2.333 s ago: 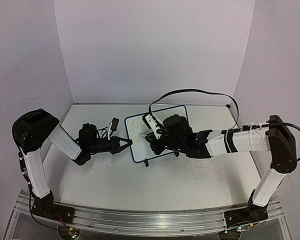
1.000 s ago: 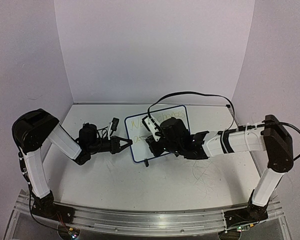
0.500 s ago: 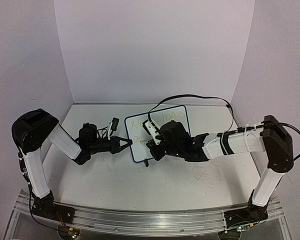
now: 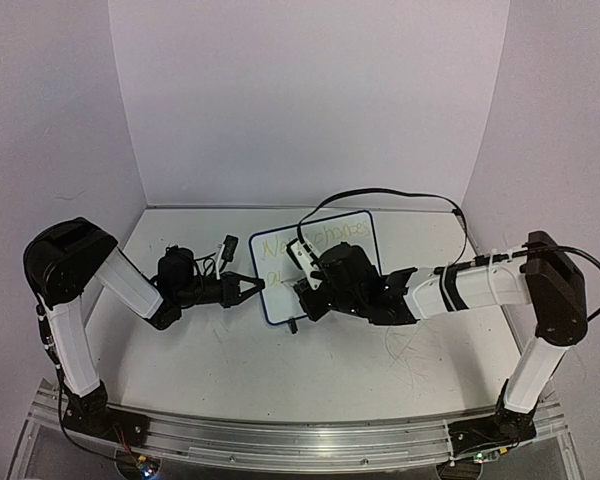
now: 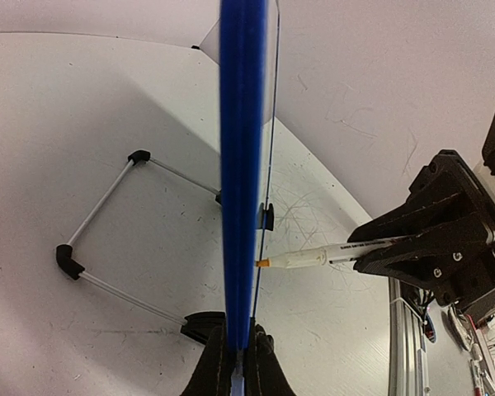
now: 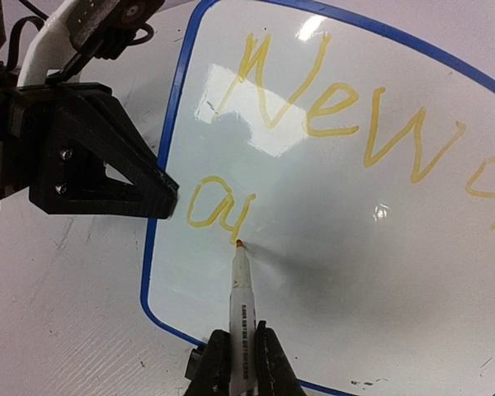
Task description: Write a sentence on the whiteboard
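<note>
The whiteboard stands tilted mid-table on its wire stand, blue-framed. My left gripper is shut on the board's left edge, seen edge-on in the left wrist view. My right gripper is shut on a white marker with an orange tip. The tip touches the board face at the tail of the second line. The sentence reads "New chances" in pale yellow on top, with two round letters below it. The marker meets the board just right of my left fingers.
The board's wire stand with black feet rests on the tabletop behind it. A black cable loops over the right arm. Grey scribble marks scuff the table at the front right. A small black connector lies near the left arm.
My right gripper with the marker has shifted slightly down the board in its lower left part. The first line has come out from under the arm. The left arm has stayed still.
</note>
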`<state>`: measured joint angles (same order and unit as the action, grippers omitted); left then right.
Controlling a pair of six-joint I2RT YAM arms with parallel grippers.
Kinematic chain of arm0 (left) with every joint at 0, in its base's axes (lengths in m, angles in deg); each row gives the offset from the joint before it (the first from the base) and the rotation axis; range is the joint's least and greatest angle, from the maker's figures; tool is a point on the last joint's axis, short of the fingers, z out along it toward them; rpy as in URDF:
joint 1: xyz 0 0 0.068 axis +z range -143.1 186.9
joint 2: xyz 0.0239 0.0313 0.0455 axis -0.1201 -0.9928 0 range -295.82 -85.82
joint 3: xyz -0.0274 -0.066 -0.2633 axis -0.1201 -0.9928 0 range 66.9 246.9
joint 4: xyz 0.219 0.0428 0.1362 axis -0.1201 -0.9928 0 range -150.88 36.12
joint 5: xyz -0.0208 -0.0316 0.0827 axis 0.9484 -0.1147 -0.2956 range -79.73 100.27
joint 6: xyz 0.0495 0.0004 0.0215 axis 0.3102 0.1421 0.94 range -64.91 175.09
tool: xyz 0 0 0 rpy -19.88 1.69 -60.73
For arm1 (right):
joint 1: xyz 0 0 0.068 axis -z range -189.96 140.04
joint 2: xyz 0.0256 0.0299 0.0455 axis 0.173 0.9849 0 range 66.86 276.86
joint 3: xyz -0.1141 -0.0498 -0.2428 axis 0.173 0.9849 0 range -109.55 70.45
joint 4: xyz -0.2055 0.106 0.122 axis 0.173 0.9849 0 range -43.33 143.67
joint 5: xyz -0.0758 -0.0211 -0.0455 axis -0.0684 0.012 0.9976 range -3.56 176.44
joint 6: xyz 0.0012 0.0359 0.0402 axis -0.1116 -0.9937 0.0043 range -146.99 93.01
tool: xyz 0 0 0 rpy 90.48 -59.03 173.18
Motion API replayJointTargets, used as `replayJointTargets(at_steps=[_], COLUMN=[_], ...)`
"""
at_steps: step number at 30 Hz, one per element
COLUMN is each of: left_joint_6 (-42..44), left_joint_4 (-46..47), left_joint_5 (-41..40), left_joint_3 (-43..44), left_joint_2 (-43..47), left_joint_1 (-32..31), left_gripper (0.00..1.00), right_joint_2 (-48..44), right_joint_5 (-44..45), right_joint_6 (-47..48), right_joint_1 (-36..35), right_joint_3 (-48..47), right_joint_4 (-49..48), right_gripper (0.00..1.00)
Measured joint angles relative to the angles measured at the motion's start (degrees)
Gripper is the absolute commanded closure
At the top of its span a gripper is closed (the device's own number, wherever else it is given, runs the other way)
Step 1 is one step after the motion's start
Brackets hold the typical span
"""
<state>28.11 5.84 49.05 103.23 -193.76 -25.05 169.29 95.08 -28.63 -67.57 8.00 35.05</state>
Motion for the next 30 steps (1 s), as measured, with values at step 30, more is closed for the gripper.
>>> replayJointTargets(at_steps=[30], left_joint_6=[0.02], left_joint_4=[-0.26], left_joint_5=[-0.12], left_joint_3=[0.00], left_joint_2=[0.09], left_joint_1=[0.00], left_gripper=[1.00], right_joint_2=[-0.70], right_joint_5=[3.64], right_joint_6=[-1.42], right_joint_1=[0.53], right_joint_3=[-0.51], right_joint_4=[-1.40], right_gripper=[1.00])
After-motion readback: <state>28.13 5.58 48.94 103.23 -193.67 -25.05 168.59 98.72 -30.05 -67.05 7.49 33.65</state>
